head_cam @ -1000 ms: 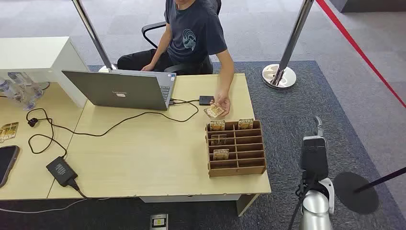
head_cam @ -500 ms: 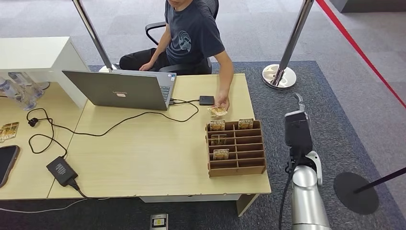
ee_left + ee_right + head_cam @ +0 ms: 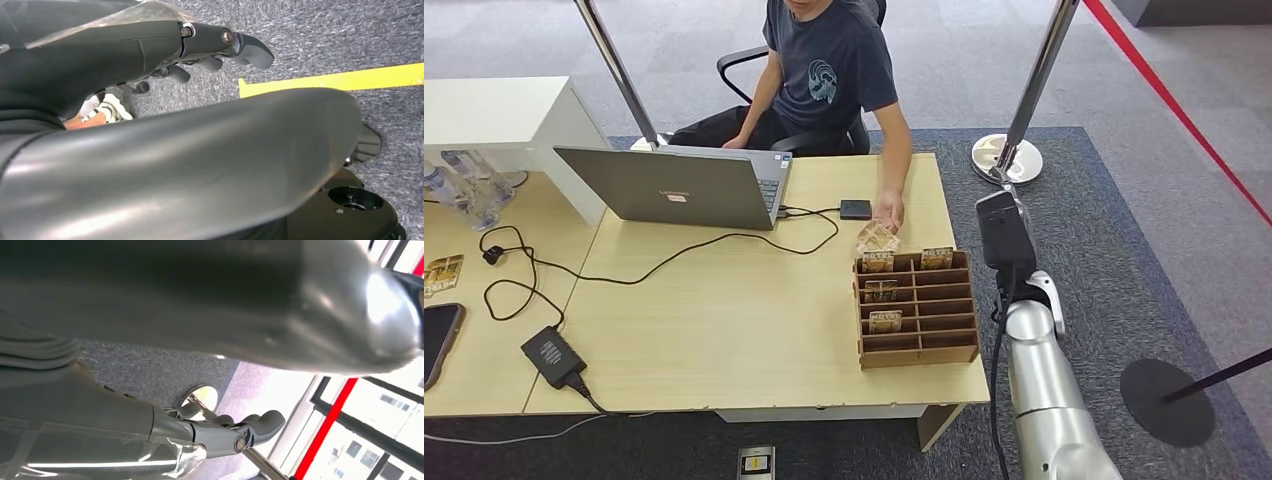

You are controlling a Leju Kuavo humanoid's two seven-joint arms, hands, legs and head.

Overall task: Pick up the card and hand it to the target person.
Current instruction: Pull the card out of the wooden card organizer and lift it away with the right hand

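Currently hovering beside the card rack (image 3: 917, 308): right hand (image 3: 235, 432), fingers (image 3: 265, 421) loosely apart, holding nothing; person's hand (image 3: 887, 212) pinching the card (image 3: 875, 238) over the table (image 3: 724, 320).

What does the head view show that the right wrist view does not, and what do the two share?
Head view alone: the desk, the laptop, the wooden card rack, and a person's hand holding a card over the desk. Right wrist view alone: the right hand, holding nothing, and a bright window behind it. Both show grey carpet, a red barrier belt and a stanchion base.
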